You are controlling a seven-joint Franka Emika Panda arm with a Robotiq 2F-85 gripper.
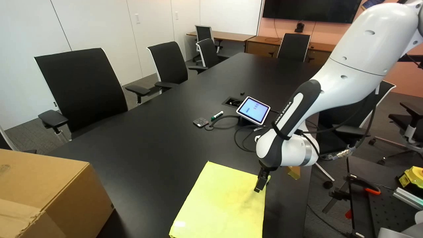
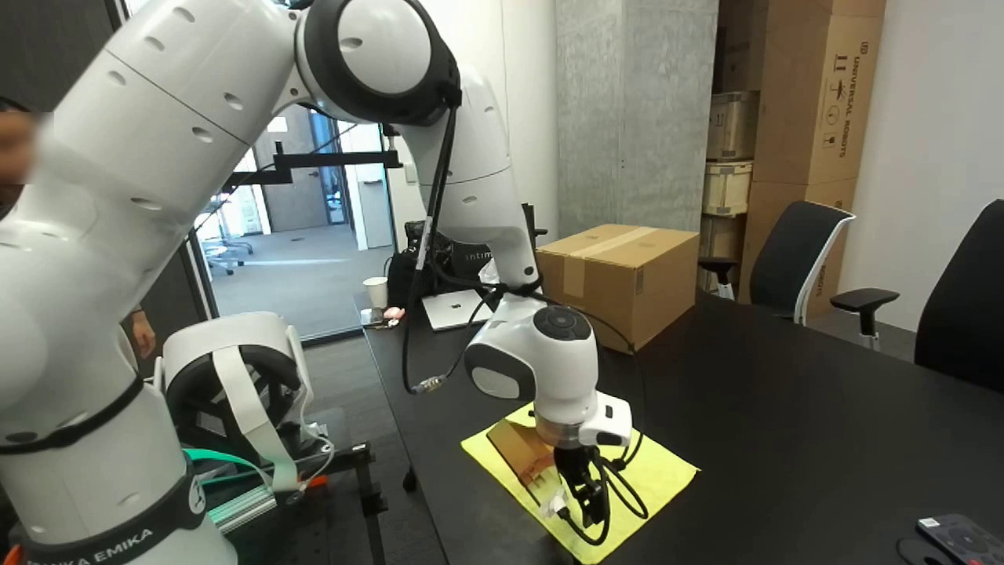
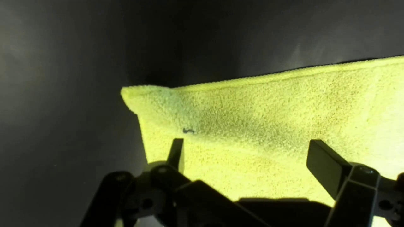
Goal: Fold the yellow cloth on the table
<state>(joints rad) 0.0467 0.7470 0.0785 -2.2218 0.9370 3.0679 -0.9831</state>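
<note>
The yellow cloth (image 1: 218,205) lies spread on the black table (image 1: 148,148). It (image 2: 659,471) shows in both exterior views, partly behind the arm and gripper. In the wrist view the cloth (image 3: 258,110) has a shaded crease near one edge, a corner that looks slightly raised, and a small dark mark. My gripper (image 3: 246,141) is open, its two fingers wide apart over the cloth near that corner, with nothing held between them. In both exterior views the gripper (image 1: 259,185) points down at the cloth (image 2: 590,506). I cannot tell whether the fingertips touch it.
A cardboard box (image 1: 66,195) stands on the table, also in an exterior view (image 2: 620,282). A tablet (image 1: 253,110), a green marker (image 1: 217,115), a small dark device (image 1: 200,122) and cables lie farther along. A laptop (image 2: 456,309) and a remote (image 2: 961,540) are on the table.
</note>
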